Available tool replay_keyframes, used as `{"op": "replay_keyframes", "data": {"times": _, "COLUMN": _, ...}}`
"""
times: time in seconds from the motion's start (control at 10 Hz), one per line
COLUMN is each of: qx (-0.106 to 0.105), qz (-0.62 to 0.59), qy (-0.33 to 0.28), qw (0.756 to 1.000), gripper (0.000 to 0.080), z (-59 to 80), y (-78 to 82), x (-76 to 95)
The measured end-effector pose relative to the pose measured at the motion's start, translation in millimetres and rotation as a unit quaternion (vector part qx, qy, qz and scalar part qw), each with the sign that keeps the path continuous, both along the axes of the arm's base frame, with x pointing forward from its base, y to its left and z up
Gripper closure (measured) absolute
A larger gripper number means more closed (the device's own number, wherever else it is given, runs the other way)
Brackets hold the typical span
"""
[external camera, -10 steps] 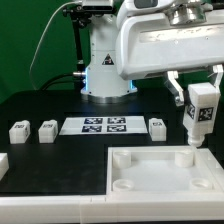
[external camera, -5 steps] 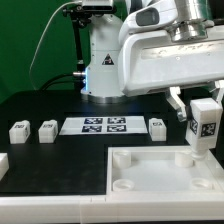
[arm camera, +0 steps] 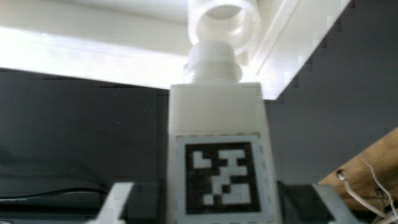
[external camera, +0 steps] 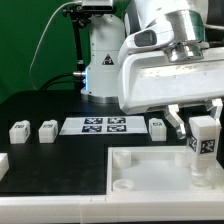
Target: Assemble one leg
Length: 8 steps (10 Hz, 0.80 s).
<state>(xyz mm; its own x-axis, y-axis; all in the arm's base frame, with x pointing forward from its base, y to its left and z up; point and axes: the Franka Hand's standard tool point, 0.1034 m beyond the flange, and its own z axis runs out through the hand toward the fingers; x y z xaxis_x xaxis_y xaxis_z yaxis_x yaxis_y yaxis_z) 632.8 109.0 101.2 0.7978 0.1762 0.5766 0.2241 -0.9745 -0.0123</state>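
White plastic fills most of the scene: the leg (external camera: 204, 141) stands upright at the exterior view's right, clamped near its top between the fingers of the gripper (external camera: 203, 124), which is clenched on it. Its marker tag (external camera: 207, 144) faces the camera. The lower end of the leg is over the near right corner of the large tray (external camera: 150, 182). In the wrist view the leg (arm camera: 217, 130) runs away from the camera, and its narrow peg (arm camera: 210, 58) meets the round corner socket (arm camera: 224, 14); whether it is seated there I cannot tell. Three loose legs lie on the black table (external camera: 60, 170): two at the exterior view's left (external camera: 18, 131) (external camera: 47, 131) and one just right of the marker board (external camera: 105, 125), near the gripper (external camera: 157, 126).
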Motion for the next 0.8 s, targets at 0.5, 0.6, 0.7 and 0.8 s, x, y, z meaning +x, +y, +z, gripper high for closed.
{"op": "replay_keyframes", "data": {"times": 0.5, "qx": 0.002, "qz": 0.001, "qy": -0.012, "qw": 1.0, "gripper": 0.0507, "z": -10.9, "y": 3.8, "x": -1.6}}
{"op": "replay_keyframes", "data": {"times": 0.6, "qx": 0.002, "qz": 0.001, "qy": -0.008, "qw": 1.0, "gripper": 0.0507, "z": -15.9, "y": 3.9, "x": -3.6}}
{"op": "replay_keyframes", "data": {"times": 0.7, "qx": 0.002, "qz": 0.001, "qy": -0.005, "qw": 1.0, "gripper": 0.0507, "z": -17.7, "y": 5.1, "x": -4.8}}
{"op": "replay_keyframes", "data": {"times": 0.8, "qx": 0.004, "qz": -0.002, "qy": -0.003, "qw": 1.0, "gripper": 0.0507, "z": -18.0, "y": 7.3, "x": -6.4}}
